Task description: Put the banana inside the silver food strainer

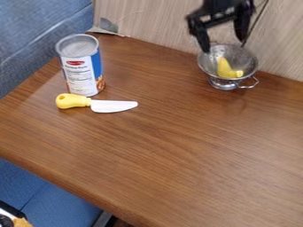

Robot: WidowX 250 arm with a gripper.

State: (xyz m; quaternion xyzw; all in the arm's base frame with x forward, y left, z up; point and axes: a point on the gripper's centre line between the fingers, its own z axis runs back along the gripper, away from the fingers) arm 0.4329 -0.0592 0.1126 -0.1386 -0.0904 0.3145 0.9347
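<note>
At the frame's upper right, the banana (226, 69) is being cradled inside the silver strainer (246, 58), just below the widely parted jaws of the gripper (223, 46); its long axis is slanting toward lower right. Seemingly, only withdrawal is being called for.

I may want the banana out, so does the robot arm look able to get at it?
Probably yes: the open gripper hangs near the strainer, and nothing covers the banana inside.
</note>
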